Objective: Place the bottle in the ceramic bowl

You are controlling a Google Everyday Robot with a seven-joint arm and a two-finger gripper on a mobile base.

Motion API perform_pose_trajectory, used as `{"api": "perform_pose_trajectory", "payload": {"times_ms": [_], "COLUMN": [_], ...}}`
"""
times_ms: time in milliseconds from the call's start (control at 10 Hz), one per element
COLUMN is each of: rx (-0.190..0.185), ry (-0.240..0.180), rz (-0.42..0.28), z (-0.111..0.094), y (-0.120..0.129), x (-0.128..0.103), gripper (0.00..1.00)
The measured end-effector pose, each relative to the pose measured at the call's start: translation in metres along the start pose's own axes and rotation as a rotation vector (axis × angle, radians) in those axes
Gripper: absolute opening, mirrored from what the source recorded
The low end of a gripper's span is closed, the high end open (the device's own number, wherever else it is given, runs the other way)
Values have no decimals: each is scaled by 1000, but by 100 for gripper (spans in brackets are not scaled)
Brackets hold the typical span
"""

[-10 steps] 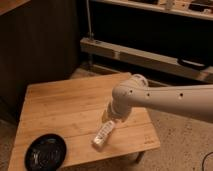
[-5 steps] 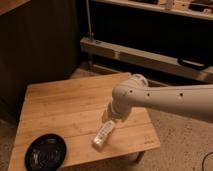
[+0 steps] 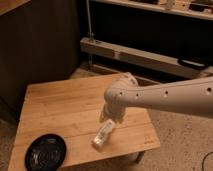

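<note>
Pincer (image 3: 108, 119) seemingly at bottle (image 3: 101, 136) top

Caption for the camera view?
Tool at the white bottle over the wooden table; black ceramic bowl empty at a corner.

light bamboo plank bench (image 3: 60, 107) on a speckled stone floor (image 3: 182, 145); dark wooden cabinet (image 3: 40, 45) behind it; pale long metal rail (image 3: 145, 56) further back; hand (image 3: 107, 122) over the bench's front right part

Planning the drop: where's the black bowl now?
Shallow black glossy bowl sits at the wooden table's near-left corner, left of the slim white bottle at the gripper.
</note>
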Motion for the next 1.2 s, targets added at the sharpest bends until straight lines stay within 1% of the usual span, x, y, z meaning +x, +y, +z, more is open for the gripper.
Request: {"api": "perform_pose_trajectory", "payload": {"times_ms": [200, 400, 600, 900, 1000, 1200], "rx": [-9, -24, -33, -41, -46, -52], "ry": [14, 28, 47, 76, 94, 114], "rz": [15, 37, 44, 37, 34, 28], "z": [14, 36, 49, 65, 74, 83], "y": [3, -2, -1, 7, 11, 15], "x": [3, 6, 9, 11, 13, 16], "gripper": [65, 65, 65, 65, 65, 65]}}
